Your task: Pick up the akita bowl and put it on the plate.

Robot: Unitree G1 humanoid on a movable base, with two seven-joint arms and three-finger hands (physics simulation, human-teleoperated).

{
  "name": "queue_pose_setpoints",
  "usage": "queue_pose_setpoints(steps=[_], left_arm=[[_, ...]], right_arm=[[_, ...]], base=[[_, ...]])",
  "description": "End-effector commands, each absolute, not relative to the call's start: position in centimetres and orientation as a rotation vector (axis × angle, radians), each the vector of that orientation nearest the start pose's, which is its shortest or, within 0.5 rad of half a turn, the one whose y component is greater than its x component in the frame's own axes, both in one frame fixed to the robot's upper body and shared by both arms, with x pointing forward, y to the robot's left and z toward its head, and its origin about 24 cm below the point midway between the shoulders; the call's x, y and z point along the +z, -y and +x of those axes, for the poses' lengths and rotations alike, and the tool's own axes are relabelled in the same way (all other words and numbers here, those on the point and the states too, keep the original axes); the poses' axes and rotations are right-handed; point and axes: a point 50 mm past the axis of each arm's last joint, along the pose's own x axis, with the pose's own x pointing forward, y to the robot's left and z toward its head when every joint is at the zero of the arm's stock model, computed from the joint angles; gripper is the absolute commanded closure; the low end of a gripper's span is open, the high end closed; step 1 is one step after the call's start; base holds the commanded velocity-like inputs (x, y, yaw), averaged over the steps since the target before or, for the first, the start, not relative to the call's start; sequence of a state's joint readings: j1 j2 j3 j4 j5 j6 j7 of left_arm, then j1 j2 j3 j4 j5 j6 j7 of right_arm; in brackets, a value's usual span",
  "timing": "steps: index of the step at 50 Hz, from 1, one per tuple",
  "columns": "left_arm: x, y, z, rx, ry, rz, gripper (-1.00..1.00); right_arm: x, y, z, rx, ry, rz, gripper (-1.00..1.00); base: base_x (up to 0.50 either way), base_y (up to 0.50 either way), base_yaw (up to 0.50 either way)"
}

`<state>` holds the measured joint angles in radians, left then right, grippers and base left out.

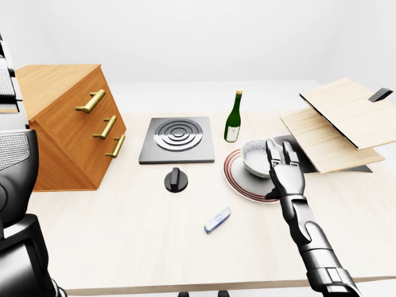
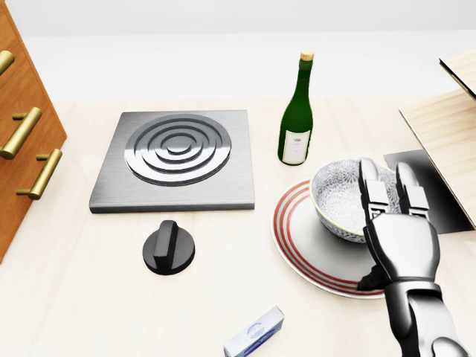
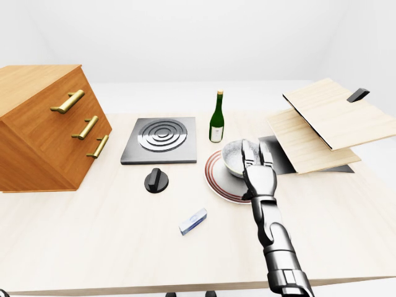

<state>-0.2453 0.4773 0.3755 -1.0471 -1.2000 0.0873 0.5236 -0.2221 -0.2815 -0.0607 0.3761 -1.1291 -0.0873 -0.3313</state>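
Note:
The akita bowl [image 2: 338,197], white with a fine grey pattern, stands upright on the right part of the red-ringed plate [image 2: 301,242], seen right of centre in the head view. My right hand [image 2: 387,178] reaches up from the bottom right, its straight fingers [image 2: 370,186] lying over the bowl's right rim and the thumb down near the plate's lower edge. The fingers are spread and do not close round the bowl. My left hand shows large and close at the left edge of the left-eye view, its fingers pointing up.
A green wine bottle [image 2: 296,119] stands just above the plate. Left of it lie a metal burner plate [image 2: 177,158] and a black knob [image 2: 168,249]. A small blue-white box [image 2: 255,332] lies below. A wooden drawer cabinet [image 1: 68,124] stands left, slanted wooden boards [image 1: 346,124] right.

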Motion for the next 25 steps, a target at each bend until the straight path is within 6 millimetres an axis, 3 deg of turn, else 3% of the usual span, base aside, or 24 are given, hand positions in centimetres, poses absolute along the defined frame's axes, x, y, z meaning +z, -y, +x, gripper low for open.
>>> queue_pose_setpoints(steps=[1, 6, 10, 14, 15, 19, 21, 25], left_arm=[[29.8, -19.3, 14.9, -0.233, 0.921, -0.652, -1.0], [29.6, -19.3, 14.9, -0.223, 0.914, -0.644, -1.0], [29.6, -19.3, 14.9, -0.221, 0.914, -0.646, -1.0], [29.6, -19.4, 14.9, -0.218, 0.916, -0.647, -1.0], [29.6, -19.3, 14.9, -0.218, 0.916, -0.646, -1.0], [29.7, -19.3, 14.9, -0.239, 0.91, -0.649, -1.0], [29.7, -19.3, 14.9, -0.241, 0.909, -0.651, -1.0], [29.6, -19.3, 14.9, -0.231, 0.909, -0.649, -1.0]], right_arm=[[5.6, 21.8, 29.0, -0.204, 0.134, -1.364, -1.0], [10.3, 21.4, 28.9, -0.18, 0.208, -1.264, -1.0], [16.0, 20.1, 28.8, -0.094, 0.336, -1.183, -1.0], [16.1, 20.0, 28.8, -0.092, 0.339, -1.183, -1.0], [19.6, 19.4, 29.1, -0.059, 0.435, -1.16, -1.0], [20.8, 19.2, 29.2, -0.052, 0.469, -1.18, -1.0], [23.0, 18.8, 29.1, -0.031, 0.529, -1.189, -1.0], [25.3, 18.5, 28.7, -0.009, 0.593, -1.214, -1.0]], base=[[0.0, 0.0, 0.0], [0.0, 0.0, 0.0], [0.0, 0.0, 0.0], [0.0, 0.0, 0.0], [0.0, 0.0, 0.0], [0.0, 0.0, 0.0], [0.0, 0.0, 0.0], [0.0, 0.0, 0.0]])
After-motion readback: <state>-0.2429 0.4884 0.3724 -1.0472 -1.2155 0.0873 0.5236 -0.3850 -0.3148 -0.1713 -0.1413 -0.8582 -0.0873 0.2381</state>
